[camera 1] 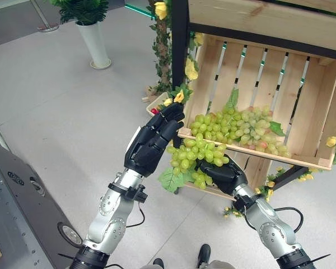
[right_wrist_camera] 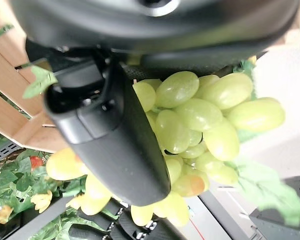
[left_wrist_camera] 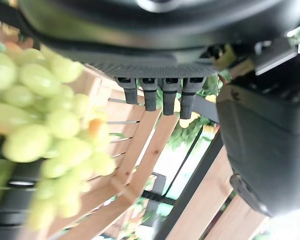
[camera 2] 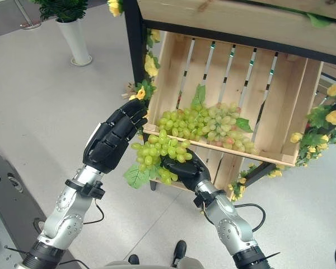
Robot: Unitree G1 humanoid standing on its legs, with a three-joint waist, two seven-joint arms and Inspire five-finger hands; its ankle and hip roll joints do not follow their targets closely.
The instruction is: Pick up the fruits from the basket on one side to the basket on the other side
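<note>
We cup the grape bunch (camera 1: 197, 156) in our curled right hand (camera 1: 227, 176); soft, loose grapes want support from beneath. Beside it, our left hand (camera 1: 151, 143) hovers straight-fingered, empty.

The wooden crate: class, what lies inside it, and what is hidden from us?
Inside the wooden crate lie bunches of green grapes with a leaf. Its floor beneath them is covered. In front, the right robot hand holds another grape bunch.
</note>
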